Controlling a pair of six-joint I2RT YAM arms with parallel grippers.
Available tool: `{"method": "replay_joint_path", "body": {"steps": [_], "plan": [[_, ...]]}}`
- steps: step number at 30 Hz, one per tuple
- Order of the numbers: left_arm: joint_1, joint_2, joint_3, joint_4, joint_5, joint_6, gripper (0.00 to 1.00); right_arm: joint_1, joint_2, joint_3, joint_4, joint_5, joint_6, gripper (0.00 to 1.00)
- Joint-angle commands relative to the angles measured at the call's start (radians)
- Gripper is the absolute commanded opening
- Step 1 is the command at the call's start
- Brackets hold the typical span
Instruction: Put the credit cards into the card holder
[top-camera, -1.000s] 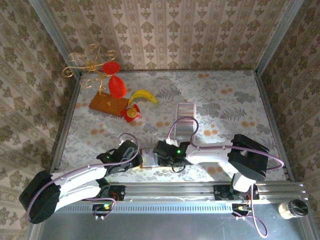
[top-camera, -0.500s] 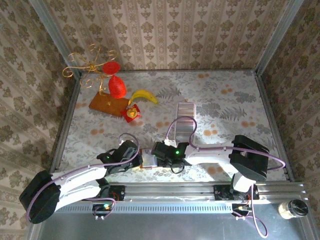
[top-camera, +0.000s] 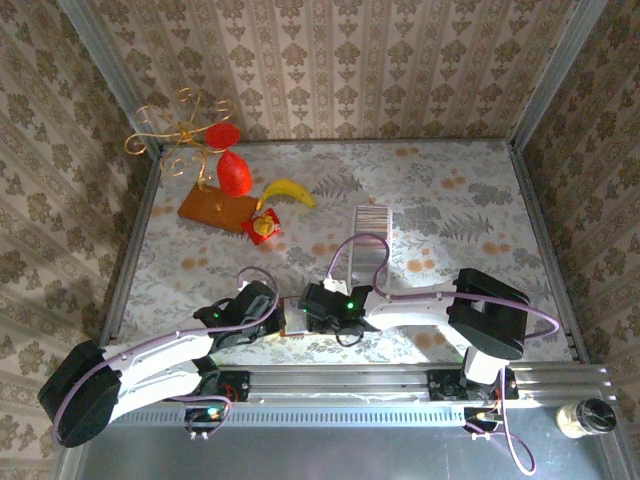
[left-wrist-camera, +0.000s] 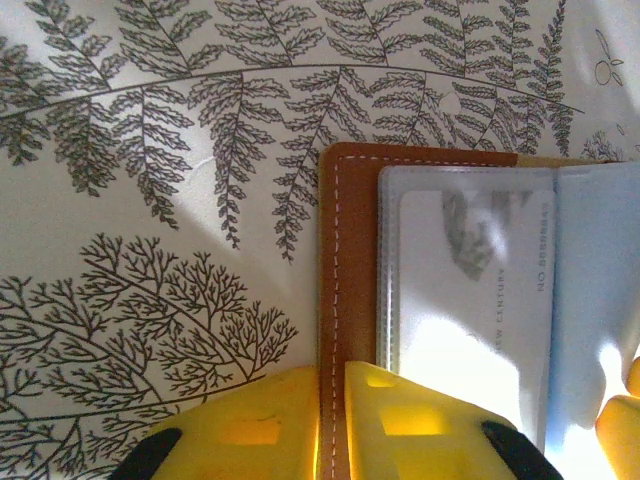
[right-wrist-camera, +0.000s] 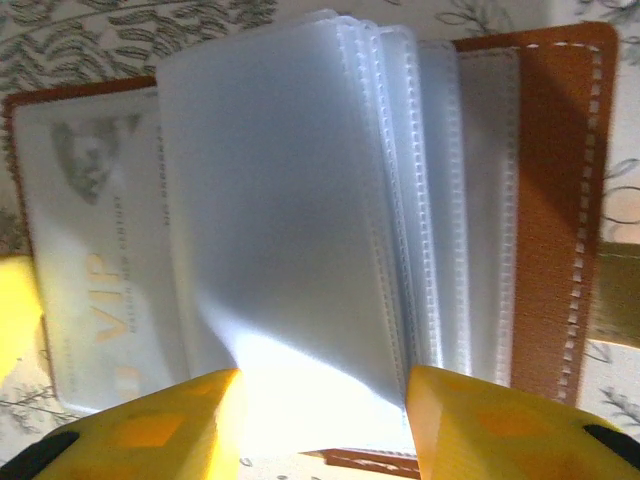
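Left fingers (left-wrist-camera: 250, 430) are clamping the card holder (left-wrist-camera: 350, 250) by its leather edge; right fingers (right-wrist-camera: 480, 430) are straddling its clear sleeves (right-wrist-camera: 290, 200), grip unclear; sleeves could be springing shut, blocking insertion

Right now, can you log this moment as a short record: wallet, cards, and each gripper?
wallet: open, at the near side of the table, between the two grippers
left gripper: shut on the wallet's brown leather edge
right gripper: jaws apart, clear sleeves fanned up between them; grip unclear
cards: striped strip lying farther back, apart from the wallet
filed card: one pale card marked VIP in a clear pocket
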Motion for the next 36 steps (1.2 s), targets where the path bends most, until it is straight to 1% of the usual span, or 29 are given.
{"method": "replay_joint_path", "body": {"steps": [1,7,12,17,22,30,36], "plan": [[-0.028,0.021,-0.053,-0.056,0.094,-0.029,0.15,0.005,0.015,-0.014,0.067,-0.013,0.028,0.48],[-0.032,0.020,-0.053,-0.052,0.092,-0.030,0.15,0.003,0.021,-0.006,0.092,-0.026,0.037,0.48],[-0.033,0.020,-0.058,-0.046,0.091,-0.035,0.15,0.000,0.038,-0.021,0.153,-0.051,0.060,0.49],[-0.033,0.021,-0.058,-0.039,0.092,-0.035,0.15,0.004,0.022,-0.005,0.158,-0.048,0.062,0.49],[-0.035,0.028,-0.059,-0.033,0.102,-0.036,0.15,0.005,0.005,-0.036,0.221,-0.051,0.099,0.48],[-0.035,0.028,-0.059,-0.030,0.102,-0.035,0.15,0.006,-0.025,-0.029,0.188,-0.023,0.104,0.46],[-0.036,0.021,-0.061,-0.030,0.099,-0.040,0.15,0.006,-0.043,-0.037,0.215,-0.020,0.109,0.46]]}}
